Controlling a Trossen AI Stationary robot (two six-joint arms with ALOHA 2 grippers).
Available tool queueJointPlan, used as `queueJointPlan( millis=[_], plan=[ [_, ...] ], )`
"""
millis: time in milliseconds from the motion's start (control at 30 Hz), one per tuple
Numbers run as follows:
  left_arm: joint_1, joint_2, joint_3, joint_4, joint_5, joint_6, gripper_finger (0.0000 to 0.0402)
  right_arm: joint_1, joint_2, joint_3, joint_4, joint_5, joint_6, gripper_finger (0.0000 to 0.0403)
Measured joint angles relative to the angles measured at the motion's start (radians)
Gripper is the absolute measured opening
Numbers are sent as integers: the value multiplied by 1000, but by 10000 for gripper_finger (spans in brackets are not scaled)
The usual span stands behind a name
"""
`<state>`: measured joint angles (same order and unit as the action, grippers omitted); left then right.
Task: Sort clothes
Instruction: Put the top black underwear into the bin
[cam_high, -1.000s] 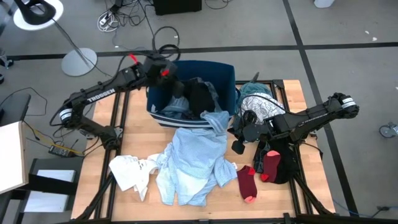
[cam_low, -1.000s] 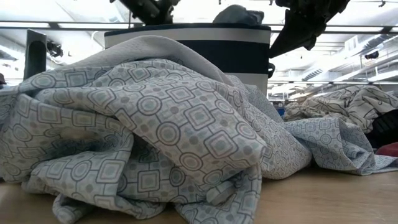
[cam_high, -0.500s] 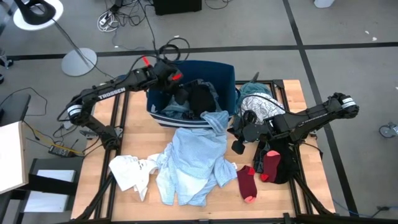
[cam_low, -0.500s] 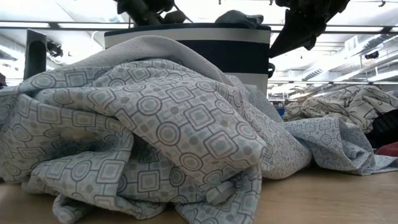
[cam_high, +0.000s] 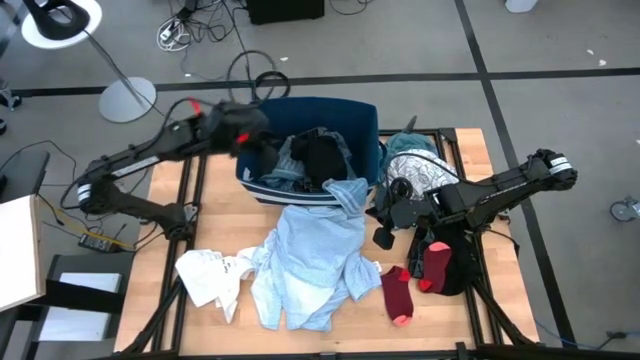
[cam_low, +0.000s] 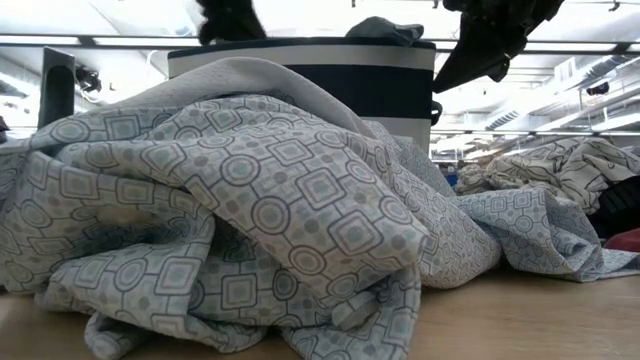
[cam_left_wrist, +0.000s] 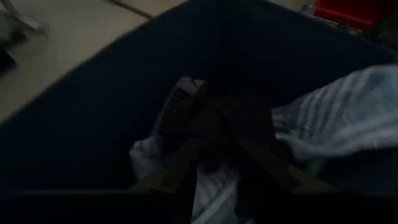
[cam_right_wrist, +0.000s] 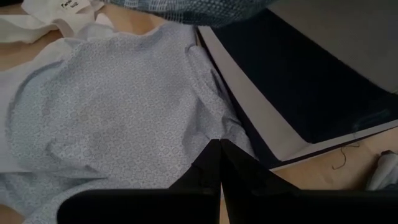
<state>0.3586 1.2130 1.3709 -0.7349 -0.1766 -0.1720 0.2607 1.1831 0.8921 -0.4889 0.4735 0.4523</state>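
My left gripper (cam_high: 250, 138) hangs over the left end of the navy striped bin (cam_high: 360, 120), part open and empty. It shows blurred above the bin's rim in the low view (cam_low: 230, 15). A black piece (cam_high: 322, 155) and striped blue cloth (cam_left_wrist: 336, 112) lie in the bin. A light blue shirt (cam_high: 315, 250) is spread on the table, its collar end against the bin's near wall. My right gripper (cam_high: 382, 235) is shut and empty just right of the shirt, above it (cam_right_wrist: 217, 165). A white tee (cam_high: 210, 275) lies at the near left and dark red socks (cam_high: 398, 295) at the near right. My left gripper holds nothing between its two fingers, which point down into the bin. The cloth lies below the fingers in front of the bin's inner wall (cam_left_wrist: 93, 99).
A white-patterned piece (cam_high: 425, 170) and a teal piece (cam_high: 405, 140) lie right of the bin. A black piece (cam_high: 455, 270) lies under a second red sock (cam_high: 437, 265). Bare wood shows at the table's left side (cam_high: 200, 210) and near edge.
My left gripper has moved a little toward the table's left edge and up, fast enough to blur, and opened part way. Light blue cloth now shows where the gripper was over the bin.
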Motion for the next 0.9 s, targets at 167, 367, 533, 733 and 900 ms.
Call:
queueJointPlan(
  millis=[167,367,533,733,900],
  plan=[
    [-81,-203,-214,133,-42,-5,124,0,0,0,1,-7,7,5],
    [-144,-480,-508,315,-46,-78,124,1,0,0,-17,-24,30,5],
    [-156,-689,-649,354,-75,-101,124,17,0,0,-51,-24,77,5],
    [-157,-887,-770,350,-92,-94,124,43,0,0,-67,-24,95,5],
    [-157,-1000,-884,349,-57,-82,124,45,0,0,-67,-24,88,5]
  ],
)
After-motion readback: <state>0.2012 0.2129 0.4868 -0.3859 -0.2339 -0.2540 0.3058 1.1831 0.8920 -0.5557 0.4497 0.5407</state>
